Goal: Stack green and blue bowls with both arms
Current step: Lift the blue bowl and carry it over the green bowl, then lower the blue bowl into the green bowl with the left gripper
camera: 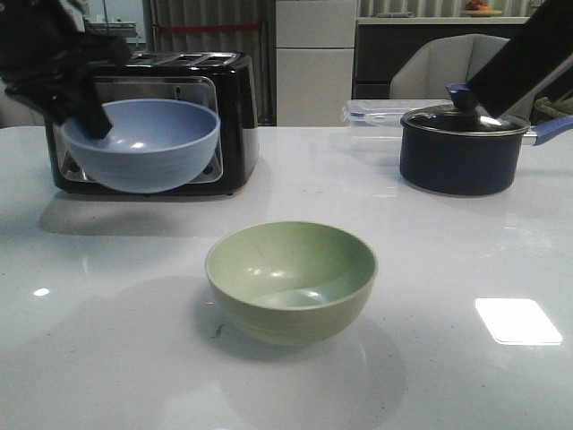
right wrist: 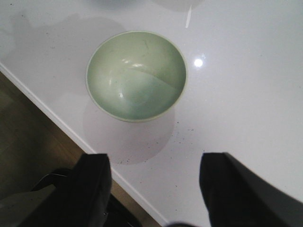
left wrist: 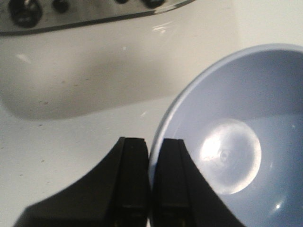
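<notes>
The green bowl (camera: 291, 279) stands upright and empty on the white table near the middle front; it also shows in the right wrist view (right wrist: 136, 74). My left gripper (camera: 88, 116) is shut on the left rim of the blue bowl (camera: 143, 143) and holds it in the air in front of the toaster. In the left wrist view the gripper (left wrist: 150, 156) has one finger inside and one outside the blue bowl's (left wrist: 241, 137) rim. My right gripper (right wrist: 154, 175) is open and empty, high above the table; its dark fingers show at the front view's upper right.
A black and steel toaster (camera: 179, 116) stands at the back left behind the blue bowl. A dark navy lidded saucepan (camera: 461, 148) stands at the back right, with a clear lidded container (camera: 380, 116) behind it. The table's near edge (right wrist: 57, 125) shows in the right wrist view.
</notes>
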`<state>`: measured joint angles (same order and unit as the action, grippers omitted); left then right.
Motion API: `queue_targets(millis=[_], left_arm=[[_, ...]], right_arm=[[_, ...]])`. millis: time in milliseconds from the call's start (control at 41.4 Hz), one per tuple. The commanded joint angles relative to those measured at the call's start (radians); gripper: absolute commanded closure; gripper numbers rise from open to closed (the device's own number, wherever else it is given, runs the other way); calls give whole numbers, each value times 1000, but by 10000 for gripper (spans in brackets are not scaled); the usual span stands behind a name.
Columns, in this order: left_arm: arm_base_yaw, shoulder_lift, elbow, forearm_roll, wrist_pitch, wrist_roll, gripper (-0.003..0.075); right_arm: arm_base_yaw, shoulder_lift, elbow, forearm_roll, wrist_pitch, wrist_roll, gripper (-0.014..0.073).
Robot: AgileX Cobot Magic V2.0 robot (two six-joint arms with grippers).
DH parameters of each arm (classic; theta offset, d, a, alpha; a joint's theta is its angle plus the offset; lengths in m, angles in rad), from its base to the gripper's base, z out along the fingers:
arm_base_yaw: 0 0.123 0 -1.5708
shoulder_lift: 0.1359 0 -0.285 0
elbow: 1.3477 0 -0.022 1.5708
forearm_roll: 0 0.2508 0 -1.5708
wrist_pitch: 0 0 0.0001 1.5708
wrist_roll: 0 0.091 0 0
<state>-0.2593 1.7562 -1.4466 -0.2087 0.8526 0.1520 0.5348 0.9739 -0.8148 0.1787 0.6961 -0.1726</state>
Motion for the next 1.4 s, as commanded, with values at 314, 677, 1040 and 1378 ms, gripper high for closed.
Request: queue_targets(millis=[314, 677, 1040, 1378], left_arm=[[-281, -61, -62, -41, 6, -1, 628], [-359, -37, -62, -32, -35, -1, 628], [-359, 119, -62, 24, -66, -1, 628], [-359, 134, -62, 24, -43, -1, 417]], right_arm=[[1, -18, -28, -1, -52, -12, 77], [1, -18, -28, -1, -52, -12, 77], [1, -18, -28, -1, -52, -12, 77], [1, -18, -28, -1, -52, -12, 77]])
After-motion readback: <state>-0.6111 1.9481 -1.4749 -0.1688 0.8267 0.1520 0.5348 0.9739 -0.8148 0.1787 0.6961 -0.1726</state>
